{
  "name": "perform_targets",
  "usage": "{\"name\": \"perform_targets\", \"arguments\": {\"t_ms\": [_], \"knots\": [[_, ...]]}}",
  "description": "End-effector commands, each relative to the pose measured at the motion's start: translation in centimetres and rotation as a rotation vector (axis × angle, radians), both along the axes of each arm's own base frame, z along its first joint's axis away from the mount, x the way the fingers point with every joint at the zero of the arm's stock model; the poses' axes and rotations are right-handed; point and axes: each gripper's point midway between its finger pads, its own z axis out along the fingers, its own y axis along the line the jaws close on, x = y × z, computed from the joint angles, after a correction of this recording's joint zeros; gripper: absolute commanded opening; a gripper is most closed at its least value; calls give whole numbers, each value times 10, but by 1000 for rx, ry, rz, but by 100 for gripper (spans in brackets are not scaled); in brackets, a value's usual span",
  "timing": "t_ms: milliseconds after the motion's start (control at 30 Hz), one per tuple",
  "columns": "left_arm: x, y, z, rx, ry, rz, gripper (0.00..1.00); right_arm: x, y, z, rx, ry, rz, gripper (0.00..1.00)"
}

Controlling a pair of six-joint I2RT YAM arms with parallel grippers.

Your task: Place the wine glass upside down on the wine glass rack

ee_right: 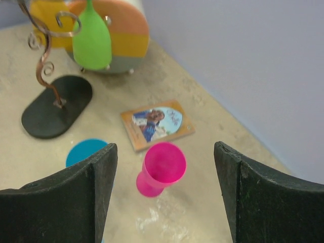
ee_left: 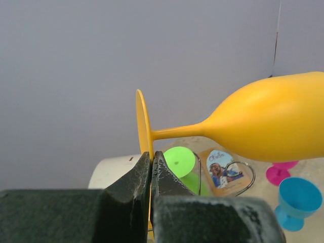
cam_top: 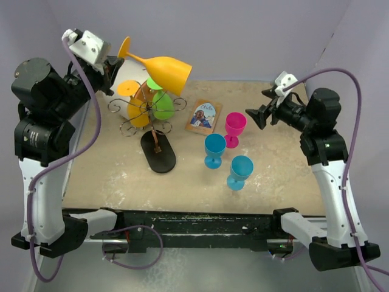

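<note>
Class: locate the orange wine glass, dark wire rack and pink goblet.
orange plastic wine glass [cam_top: 169, 73], top view, bowl
dark metal wire rack [cam_top: 159, 155], top view, oval base
pink plastic goblet [ee_right: 162, 167], right wrist view, bowl

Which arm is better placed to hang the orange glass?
Left. The left jaws grip the orange glass by the foot above the rack; the right jaws are open, empty, near the pink glass.

The beige speckled stone table [cam_top: 273, 182] carries the dark wire wine glass rack [cam_top: 159, 152] on its flat black oval base. A white cylinder [cam_top: 123, 78] stands behind it. To the right are an orange-framed picture card [cam_top: 203, 116], one upright pink plastic goblet [cam_top: 234, 129] and two upright blue plastic goblets [cam_top: 214, 150] [cam_top: 240, 171].
</note>
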Motion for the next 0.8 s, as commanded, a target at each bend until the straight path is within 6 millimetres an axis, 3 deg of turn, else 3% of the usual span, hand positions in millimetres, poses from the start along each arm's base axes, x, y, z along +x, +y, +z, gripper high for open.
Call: {"name": "perform_targets", "arguments": {"t_ms": [0, 167, 367, 500, 767], "knots": [[-36, 6, 9, 207, -147, -44, 0, 7, -9, -25, -82, -34, -28, 80], [-68, 3, -18, 377, -123, -155, 0, 6, -3, -58, -88, 29, 15, 81], [-102, 8, -39, 506, -98, -218, 0, 6, -7, -74, -102, 37, -6, 82], [-110, 23, -54, 617, -78, -185, 0, 5, -9, -78, -103, 32, -12, 82], [-107, 61, -92, 866, 13, -84, 0, 7, -12, -82, -104, 38, -24, 83]]}}
